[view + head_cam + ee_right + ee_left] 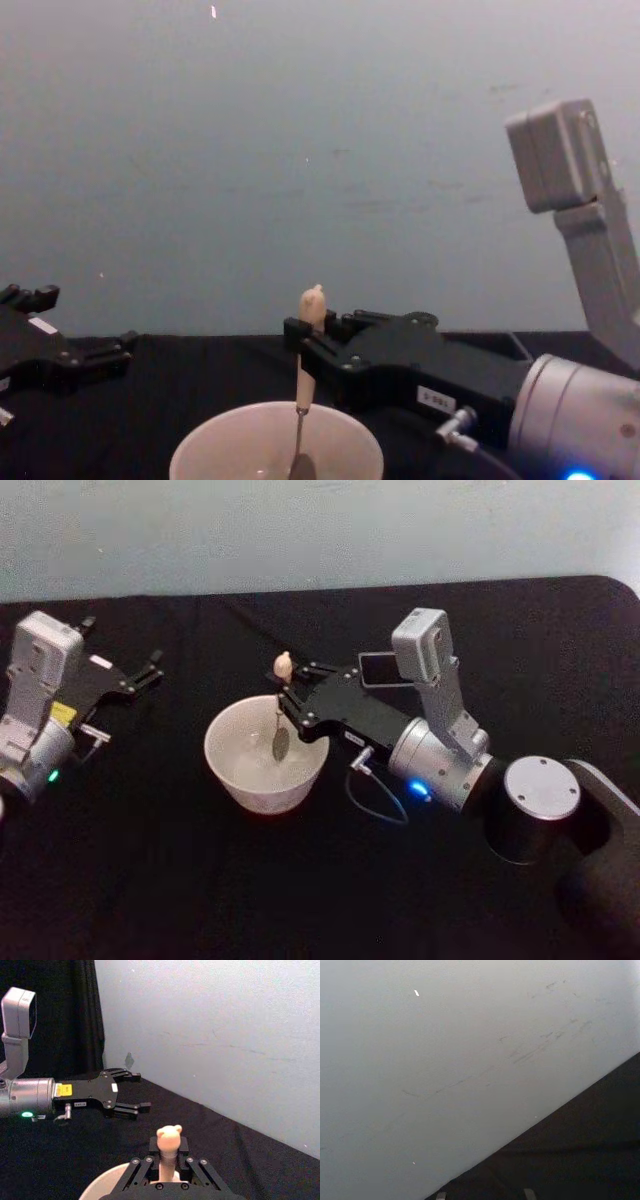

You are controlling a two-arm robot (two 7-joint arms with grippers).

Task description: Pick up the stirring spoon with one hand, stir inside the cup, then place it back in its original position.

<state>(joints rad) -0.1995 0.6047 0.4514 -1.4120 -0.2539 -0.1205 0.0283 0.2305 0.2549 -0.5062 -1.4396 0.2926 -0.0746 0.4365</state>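
The stirring spoon (281, 702) hangs upright, its pale beige handle (168, 1146) pinched in my right gripper (289, 693), which is shut on it. The thin shaft (299, 422) runs down into the cream cup (262, 772), and the small bowl (280, 746) sits inside, above the cup's floor. The cup's rim (275, 412) lies just below my right gripper (301, 342). The dark square holder (380, 670) stands just behind the right wrist, partly hidden. My left gripper (148, 672) rests open at the far left, well apart from the cup.
The black tablecloth (200, 880) covers the whole table up to a pale wall (300, 530). The right arm's grey wrist and camera mount (432, 680) rise beside the holder. A thin cable (380, 800) hangs in a loop from the right arm to the right of the cup.
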